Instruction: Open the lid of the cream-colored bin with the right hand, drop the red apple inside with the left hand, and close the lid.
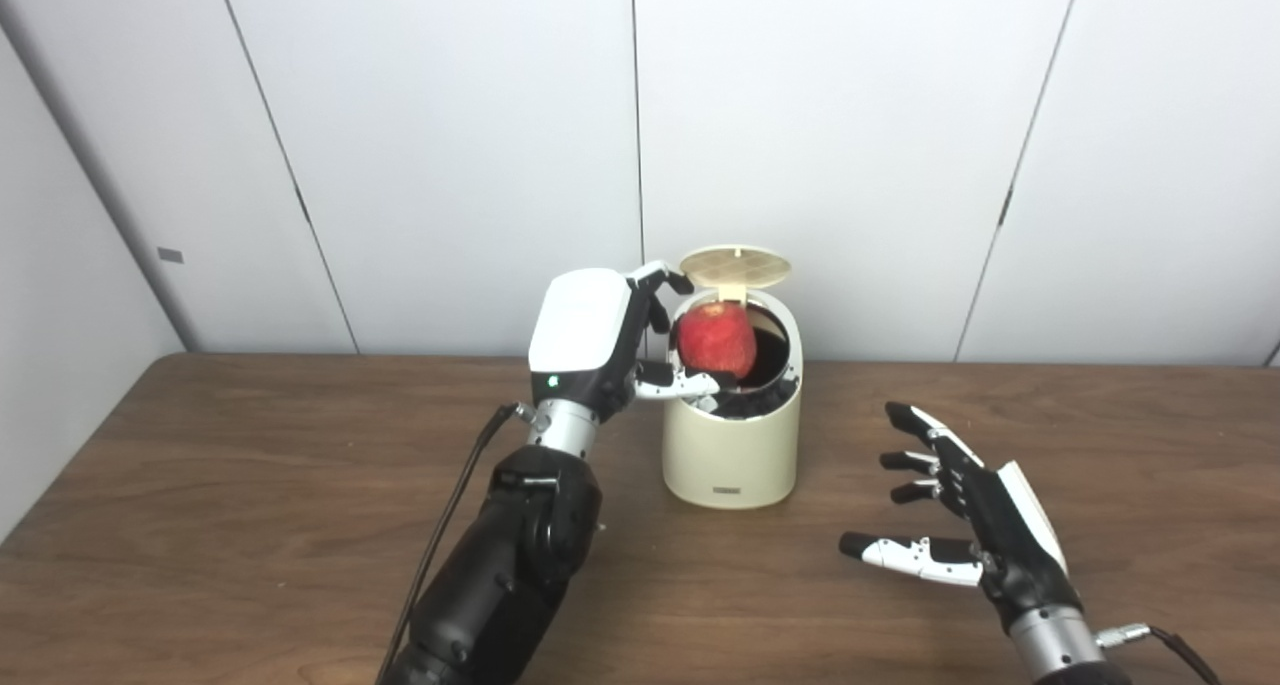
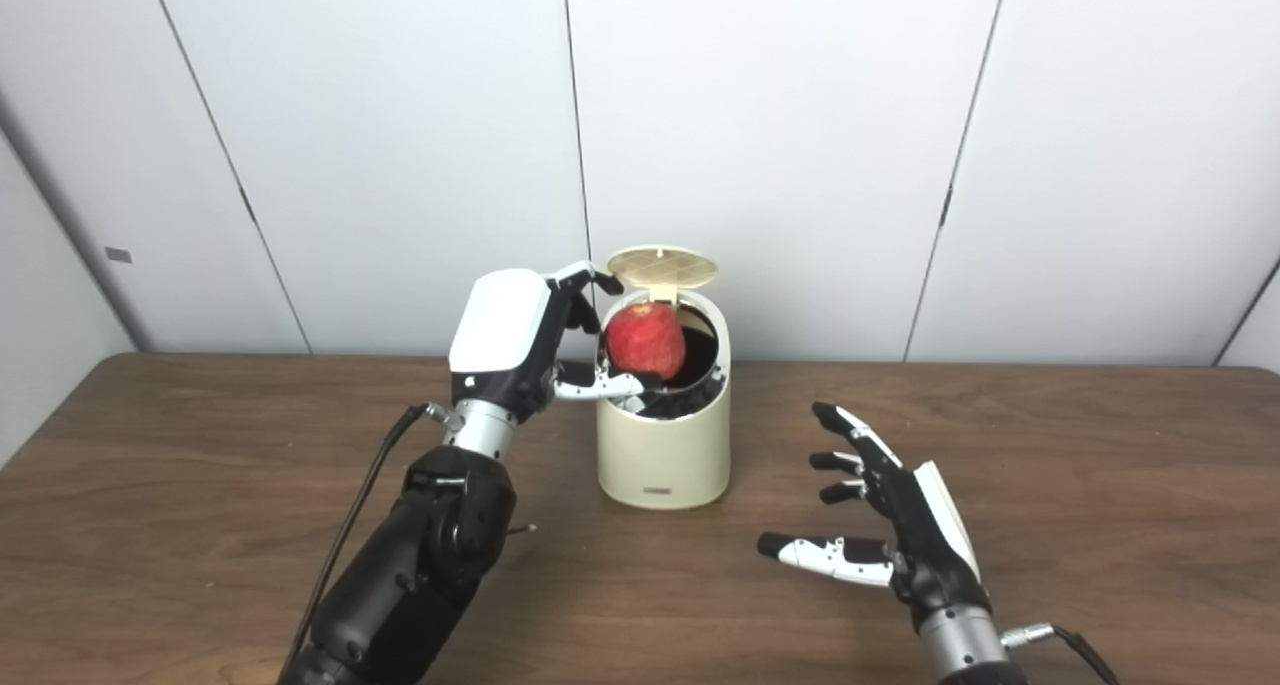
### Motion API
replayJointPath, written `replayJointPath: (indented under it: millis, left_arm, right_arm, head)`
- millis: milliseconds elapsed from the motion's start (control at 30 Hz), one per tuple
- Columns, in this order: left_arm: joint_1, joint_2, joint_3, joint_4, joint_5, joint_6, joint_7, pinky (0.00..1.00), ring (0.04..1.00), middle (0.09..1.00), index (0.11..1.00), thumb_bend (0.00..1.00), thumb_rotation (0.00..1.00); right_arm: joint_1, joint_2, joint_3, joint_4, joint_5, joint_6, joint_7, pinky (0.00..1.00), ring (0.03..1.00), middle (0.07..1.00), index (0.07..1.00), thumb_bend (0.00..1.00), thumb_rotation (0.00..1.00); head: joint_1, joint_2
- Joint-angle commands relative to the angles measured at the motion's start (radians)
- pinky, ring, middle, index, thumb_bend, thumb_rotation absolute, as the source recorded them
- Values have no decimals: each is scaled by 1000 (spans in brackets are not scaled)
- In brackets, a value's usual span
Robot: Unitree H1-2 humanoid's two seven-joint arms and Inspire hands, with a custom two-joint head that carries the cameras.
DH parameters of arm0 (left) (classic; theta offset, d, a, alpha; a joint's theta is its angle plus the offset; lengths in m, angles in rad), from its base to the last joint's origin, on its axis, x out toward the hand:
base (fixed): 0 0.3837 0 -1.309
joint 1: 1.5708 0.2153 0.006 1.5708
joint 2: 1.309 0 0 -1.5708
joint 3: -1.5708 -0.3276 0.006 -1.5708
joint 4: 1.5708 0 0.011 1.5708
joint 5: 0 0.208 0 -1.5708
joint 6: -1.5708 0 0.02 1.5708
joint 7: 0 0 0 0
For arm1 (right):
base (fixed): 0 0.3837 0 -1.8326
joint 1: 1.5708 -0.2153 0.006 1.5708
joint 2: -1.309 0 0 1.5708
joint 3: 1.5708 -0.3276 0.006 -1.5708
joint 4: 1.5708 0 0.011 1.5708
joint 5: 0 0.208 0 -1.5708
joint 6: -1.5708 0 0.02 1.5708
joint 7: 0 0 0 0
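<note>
The cream-colored bin (image 1: 732, 455) stands on the table near the back wall, its round lid (image 1: 735, 265) tipped up and open. My left hand (image 1: 590, 340) is at the bin's left rim, shut on the red apple (image 1: 717, 338). The thumb sits under the apple and the fingers curl over its far side. The apple hangs in the bin's mouth, partly below the rim. My right hand (image 1: 960, 515) hovers low over the table to the right of the bin, open, fingers spread, holding nothing and clear of the bin.
The brown wooden table (image 1: 250, 525) runs across the whole view, with white wall panels (image 1: 450, 145) close behind the bin. A black cable (image 1: 450, 525) trails along my left forearm.
</note>
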Motion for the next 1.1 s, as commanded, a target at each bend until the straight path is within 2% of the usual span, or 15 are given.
replayJointPath:
  millis: [0, 300, 533, 633, 700, 733, 1067]
  left_arm:
    - [-43, 13, 4, -25, 12, 8, 5, 412, 520, 634, 759, 962, 215]
    - [-24, 19, 11, -57, -5, 5, -20, 425, 533, 628, 733, 949, 235]
    - [21, -4, 98, -128, -224, -104, -35, 349, 453, 527, 602, 732, 238]
    - [44, -2, 120, -166, -266, -134, -38, 319, 430, 515, 572, 661, 225]
    - [57, 2, 128, -190, -271, -141, -38, 308, 421, 508, 508, 539, 108]
    - [63, 3, 132, -200, -274, -143, -38, 303, 415, 504, 500, 524, 91]
    - [89, 2, 174, -248, -296, -148, -41, 310, 431, 511, 492, 507, 72]
  right_arm:
    - [-29, 3, -1, -30, 0, -18, -14, 629, 762, 895, 866, 776, 163]
    - [-27, 3, 0, -25, -3, -26, -20, 630, 760, 891, 854, 778, 163]
    - [-26, 1, 0, -26, -1, -21, -16, 629, 765, 893, 865, 772, 162]
    - [-28, -1, 1, -18, -1, -30, -18, 627, 764, 891, 856, 772, 163]
    - [-29, -1, 0, -14, 2, -30, -17, 627, 764, 891, 855, 773, 165]
    - [-29, -1, 0, -12, 4, -31, -17, 625, 765, 892, 857, 774, 164]
    - [-32, 0, 3, -4, 15, -29, -10, 630, 767, 900, 869, 753, 135]
  head:
    - [1, 1]
    - [2, 5]
    - [7, 7]
    - [10, 7]
    - [14, 7]
    - [15, 7]
    - [20, 7]
